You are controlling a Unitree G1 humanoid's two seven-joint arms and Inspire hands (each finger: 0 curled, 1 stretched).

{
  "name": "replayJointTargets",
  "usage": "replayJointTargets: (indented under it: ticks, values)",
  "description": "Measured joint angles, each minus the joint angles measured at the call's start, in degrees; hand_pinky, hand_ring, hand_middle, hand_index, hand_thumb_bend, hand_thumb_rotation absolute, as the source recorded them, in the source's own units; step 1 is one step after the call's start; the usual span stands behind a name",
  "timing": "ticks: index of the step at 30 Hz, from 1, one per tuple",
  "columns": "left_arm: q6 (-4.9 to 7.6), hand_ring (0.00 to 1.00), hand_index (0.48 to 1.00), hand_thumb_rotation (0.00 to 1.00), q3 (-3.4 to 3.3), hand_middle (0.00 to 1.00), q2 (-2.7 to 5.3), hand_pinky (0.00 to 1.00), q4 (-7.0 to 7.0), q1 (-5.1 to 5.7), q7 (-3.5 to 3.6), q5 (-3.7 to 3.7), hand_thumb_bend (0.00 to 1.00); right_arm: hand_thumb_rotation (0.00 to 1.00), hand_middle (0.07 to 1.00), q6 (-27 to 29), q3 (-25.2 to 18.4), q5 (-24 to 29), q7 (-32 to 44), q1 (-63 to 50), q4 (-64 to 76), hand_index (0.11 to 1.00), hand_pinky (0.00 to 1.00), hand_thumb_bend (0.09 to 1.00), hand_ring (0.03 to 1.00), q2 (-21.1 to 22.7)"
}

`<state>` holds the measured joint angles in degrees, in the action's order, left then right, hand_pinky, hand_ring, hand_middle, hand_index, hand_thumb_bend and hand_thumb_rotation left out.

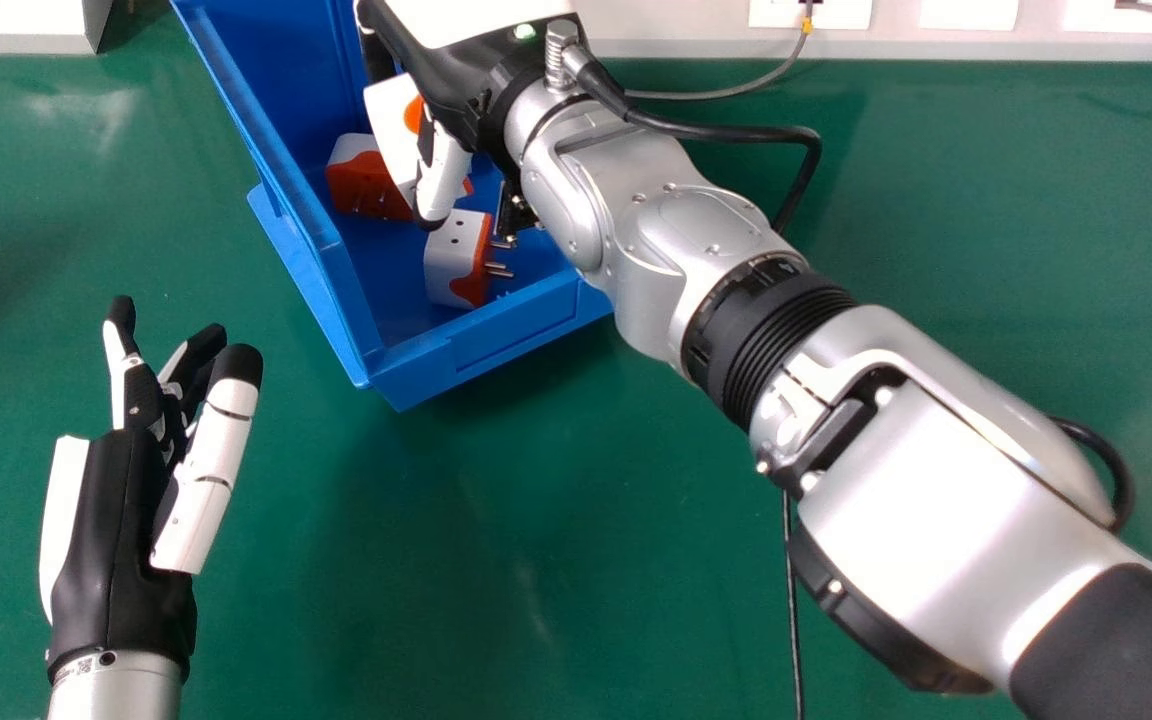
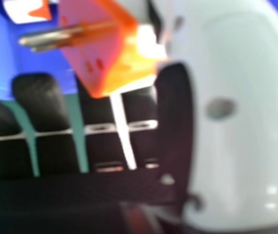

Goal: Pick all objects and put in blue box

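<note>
The right robot hand (image 1: 456, 75) grips an orange-and-white plug adapter (image 1: 394, 130) between thumb and fingers above the blue box (image 1: 496, 345), where a red-and-white adapter (image 1: 366, 185) and a pronged adapter (image 1: 454, 258) lie. The left robot hand (image 1: 111, 530), fingers relaxed, rests idle over the green surface at the head view's lower left. Released here, the held piece could land on the two below and tip or lodge against them, the likely cause being its place right over them; its metal pins (image 2: 48, 38) could also snag a finger as the grip opens. In the head view its white body slants from upper left to lower right, apparently its long axis; in the right hand view the pins point away from the thumb.
</note>
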<state>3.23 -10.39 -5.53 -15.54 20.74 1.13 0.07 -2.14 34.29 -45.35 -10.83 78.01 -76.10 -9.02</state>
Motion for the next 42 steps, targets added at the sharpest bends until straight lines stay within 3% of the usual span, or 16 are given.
replayJointTargets:
  ticks: [1,6,12,21,22,23,24,25,30,33,42]
  values:
    - [-0.01,0.92,0.950,0.79,0.11,0.92,0.07,0.86,-0.08,0.00,-0.02,0.03,0.57,0.00,0.463,0.02,0.14,-0.01,0.00,0.00,-0.02,0.484,0.20,0.528,0.225,0.00]
    - [-0.09,0.92,0.952,0.79,0.44,0.92,0.11,0.86,-0.89,-0.01,-0.23,0.09,0.58,0.00,0.464,0.46,0.20,0.27,0.03,-0.03,-0.13,0.484,0.35,0.521,0.402,0.01]
    - [-0.15,0.92,0.952,0.79,0.68,0.92,0.48,0.85,-0.90,-0.04,-0.65,0.43,0.58,0.00,0.453,0.62,-0.69,2.53,1.82,-0.49,-0.15,0.489,0.37,0.519,0.413,0.01]
    - [-0.15,0.92,0.953,0.79,0.88,0.92,0.61,0.85,-0.88,-0.18,-0.81,0.43,0.58,0.00,0.432,0.61,-1.55,4.44,3.19,-1.43,-0.20,0.502,0.30,0.517,0.398,0.04]
    - [-0.15,0.92,0.954,0.79,0.94,0.92,0.62,0.85,-0.83,-0.24,-0.92,0.43,0.59,0.03,0.482,0.57,-1.21,4.16,3.13,-1.50,-0.20,0.501,0.34,0.515,0.447,0.07]
    - [-0.15,0.92,0.954,0.79,0.97,0.92,0.62,0.85,-0.77,-0.32,-1.05,0.44,0.59,0.08,0.567,0.55,-0.42,3.73,3.03,-1.58,-0.20,0.573,0.41,0.524,0.535,0.14]
    - [-0.15,0.92,0.954,0.79,1.00,0.92,0.62,0.85,-0.74,-0.40,-1.13,0.45,0.59,0.08,0.567,0.56,0.26,3.18,2.98,-1.68,-0.20,0.573,0.41,0.524,0.535,0.21]
    - [-0.15,0.92,0.954,0.79,1.02,0.92,0.62,0.85,-0.74,-0.46,-1.18,0.47,0.59,0.20,0.704,0.63,0.63,2.63,2.98,-1.77,-0.20,0.696,0.53,0.527,0.671,0.28]
    - [-0.15,0.92,0.955,0.79,1.21,0.92,0.62,0.85,-0.71,-0.71,-1.40,0.66,0.59,0.34,0.883,1.51,0.26,2.91,2.79,-2.19,-0.17,0.861,0.69,0.526,0.853,0.48]
    - [-0.15,0.92,0.955,0.80,1.21,0.92,0.62,0.85,-0.50,-1.01,-1.47,0.64,0.60,0.38,0.953,1.51,0.18,2.96,2.65,-2.26,-0.17,0.924,0.75,0.527,0.923,0.48]
    - [-0.13,0.93,0.955,0.80,1.21,0.92,0.62,0.85,0.54,-1.49,-1.50,0.61,0.61,0.39,0.997,1.50,0.20,2.86,1.87,-2.55,-0.17,0.963,0.80,0.524,0.963,0.57]
